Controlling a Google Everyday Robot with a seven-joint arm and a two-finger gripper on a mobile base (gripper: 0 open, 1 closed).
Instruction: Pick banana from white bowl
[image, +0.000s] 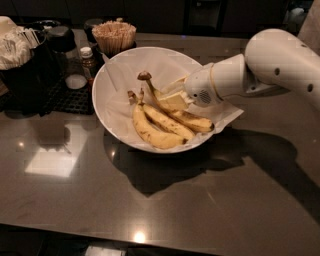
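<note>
The white bowl, lined with crinkled white paper, stands on the dark counter. Inside it lies the banana, long and speckled. Its thin neck rises up and to the left, ending in a dark knobby stem tip. My gripper reaches in from the right over the bowl's rim and is shut on the banana just below the neck. Its cream fingers hide that part of the fruit. Two plumper bananas, joined at one stem, lie in front of it in the bowl.
Behind the bowl stand a cup of wooden stir sticks and a small bottle. A black caddy with napkins sits at the far left on a black mat. My white arm crosses the right side.
</note>
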